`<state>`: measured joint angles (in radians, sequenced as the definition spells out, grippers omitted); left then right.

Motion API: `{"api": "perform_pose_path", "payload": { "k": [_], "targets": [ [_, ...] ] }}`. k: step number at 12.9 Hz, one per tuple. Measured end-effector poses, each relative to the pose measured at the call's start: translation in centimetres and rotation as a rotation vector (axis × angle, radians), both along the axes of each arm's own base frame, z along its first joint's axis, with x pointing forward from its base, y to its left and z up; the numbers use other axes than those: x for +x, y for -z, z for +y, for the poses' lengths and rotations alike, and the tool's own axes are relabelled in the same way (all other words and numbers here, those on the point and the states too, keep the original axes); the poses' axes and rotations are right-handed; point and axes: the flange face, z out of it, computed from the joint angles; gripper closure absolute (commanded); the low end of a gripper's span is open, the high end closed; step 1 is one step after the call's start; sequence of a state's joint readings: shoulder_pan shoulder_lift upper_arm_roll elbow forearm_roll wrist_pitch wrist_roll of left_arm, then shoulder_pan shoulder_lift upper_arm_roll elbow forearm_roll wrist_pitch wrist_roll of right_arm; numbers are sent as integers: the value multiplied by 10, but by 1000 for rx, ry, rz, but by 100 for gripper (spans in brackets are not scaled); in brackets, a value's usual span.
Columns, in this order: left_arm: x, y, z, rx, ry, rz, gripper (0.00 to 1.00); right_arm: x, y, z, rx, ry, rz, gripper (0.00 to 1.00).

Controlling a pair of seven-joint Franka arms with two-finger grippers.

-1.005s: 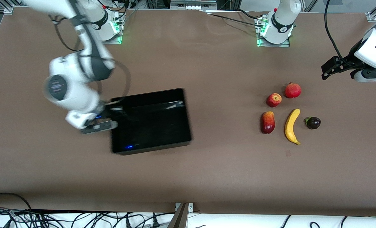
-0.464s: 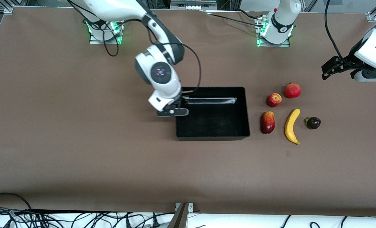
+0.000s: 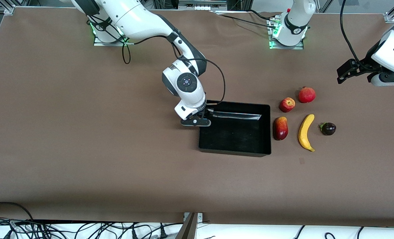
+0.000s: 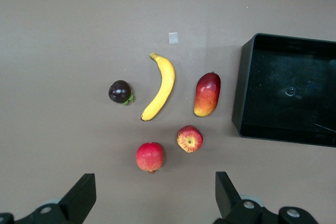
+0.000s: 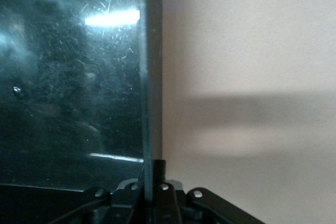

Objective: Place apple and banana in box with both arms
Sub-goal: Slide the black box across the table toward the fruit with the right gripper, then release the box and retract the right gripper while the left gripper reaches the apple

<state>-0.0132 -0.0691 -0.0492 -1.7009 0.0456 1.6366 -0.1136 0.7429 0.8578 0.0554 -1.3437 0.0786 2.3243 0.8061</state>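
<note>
The black box (image 3: 234, 152) lies on the table beside the fruits, with my right gripper (image 3: 202, 116) shut on its wall at the end toward the right arm. In the right wrist view that wall (image 5: 148, 77) runs straight into my right gripper (image 5: 152, 182). The apple (image 3: 287, 104) and the banana (image 3: 306, 132) lie on the table just past the box, toward the left arm's end. My left gripper (image 3: 344, 71) hangs open and empty above the table near that end, away from the fruits. The left wrist view shows the apple (image 4: 189, 139), the banana (image 4: 160, 87) and the box (image 4: 286, 93) below my left gripper (image 4: 155, 203).
A round red fruit with a crown tip (image 3: 306, 95) sits beside the apple. An elongated red-and-yellow fruit (image 3: 280, 128) lies between box and banana, close to the box wall. A small dark purple fruit (image 3: 328, 128) lies beside the banana, toward the left arm's end.
My right gripper has carried the box above the table toward the left arm's end, up beside the fruits. The left arm has not moved.
</note>
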Motion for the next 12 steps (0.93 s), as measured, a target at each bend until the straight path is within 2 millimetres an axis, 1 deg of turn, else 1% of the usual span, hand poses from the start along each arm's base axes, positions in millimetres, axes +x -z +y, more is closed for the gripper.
{"api": "perform_pose_path", "payload": {
  "k": [2,4,5,6,7,9,10,11,12],
  "targets": [
    [0,0,0,0,0,0,0,-5,0,11,6,-6,-5,100],
    [0,0,0,0,0,0,0,-8,0,15,8,-12,-6,100],
    [0,0,0,0,0,0,0,-8,0,16,8,-13,-6,74],
    [0,0,0,0,0,0,0,-8,0,15,7,-12,-6,30],
    [0,0,0,0,0,0,0,-8,0,16,7,-13,-6,0],
    [0,0,0,0,0,0,0,-8,-2,16,5,-14,-3,0],
    [0,0,0,0,0,0,0,-7,-6,17,-3,-18,4,0],
    [0,0,0,0,0,0,0,-5,-16,16,-15,-30,13,0],
    [0,0,0,0,0,0,0,-2,-33,14,-29,-57,17,0]
  ]
}}
